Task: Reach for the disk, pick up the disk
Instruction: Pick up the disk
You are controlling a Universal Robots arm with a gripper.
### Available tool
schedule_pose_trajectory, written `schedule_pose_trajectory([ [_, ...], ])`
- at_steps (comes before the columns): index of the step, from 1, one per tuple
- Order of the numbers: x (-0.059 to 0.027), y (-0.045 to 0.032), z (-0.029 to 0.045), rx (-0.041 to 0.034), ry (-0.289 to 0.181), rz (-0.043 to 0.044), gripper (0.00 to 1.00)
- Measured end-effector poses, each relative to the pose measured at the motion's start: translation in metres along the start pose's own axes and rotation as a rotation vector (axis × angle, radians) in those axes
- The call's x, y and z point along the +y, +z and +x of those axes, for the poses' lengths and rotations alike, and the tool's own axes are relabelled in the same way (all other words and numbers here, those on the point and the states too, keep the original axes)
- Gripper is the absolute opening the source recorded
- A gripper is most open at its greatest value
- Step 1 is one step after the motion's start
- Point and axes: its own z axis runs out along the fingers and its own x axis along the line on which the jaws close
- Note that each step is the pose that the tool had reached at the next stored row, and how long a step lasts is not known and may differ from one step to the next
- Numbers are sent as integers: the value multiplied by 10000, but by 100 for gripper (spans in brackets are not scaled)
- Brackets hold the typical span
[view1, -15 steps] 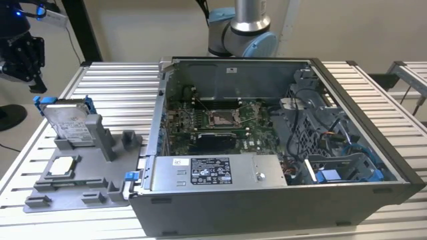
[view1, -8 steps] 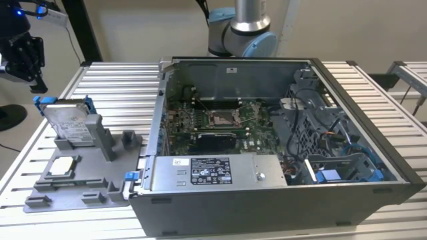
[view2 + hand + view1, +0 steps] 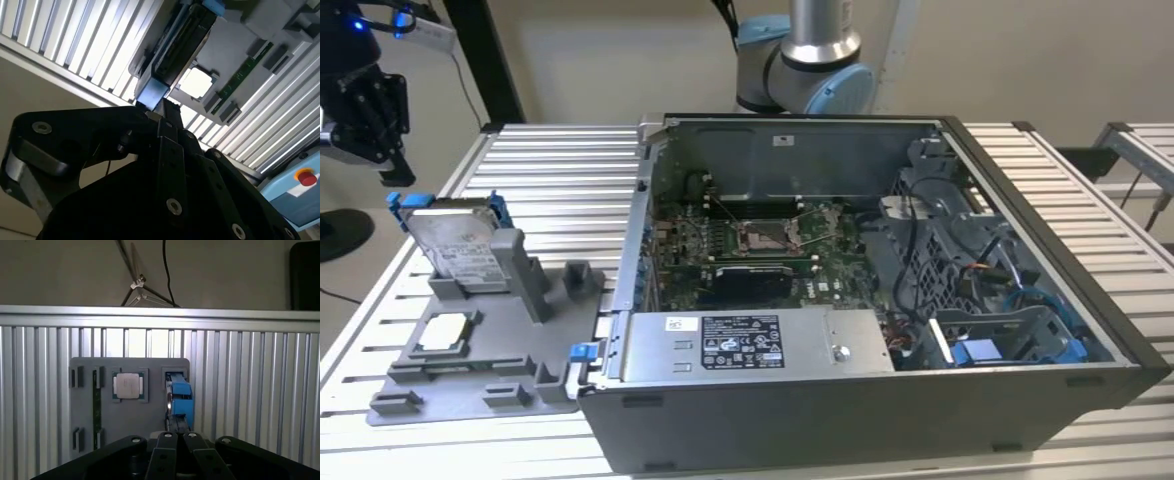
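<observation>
Exterior view: my pincer was partly cut off at that view's left edge, & the stand's post hid the disk's btm corner. First wrist view: disk sat edge-on, label face unseen, near end behind my pincer.

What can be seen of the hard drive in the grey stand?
The hard drive is a flat silver-metal rectangle with a white printed label and blue plastic side rails. It stands on edge, slightly tilted, in a slot of the grey stand at the exterior view's left. The gripper hangs close above one upper blue corner, seemingly not touching it.
</observation>
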Motion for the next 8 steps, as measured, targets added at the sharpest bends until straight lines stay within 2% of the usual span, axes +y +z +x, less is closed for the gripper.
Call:
schedule_pose_trajectory([
  [2,0,0,0,1,0,-1,0],
  [3,0,0,-1,0,0,-1,100],
  [8,0,0,-1,1,0,-1,100],
])
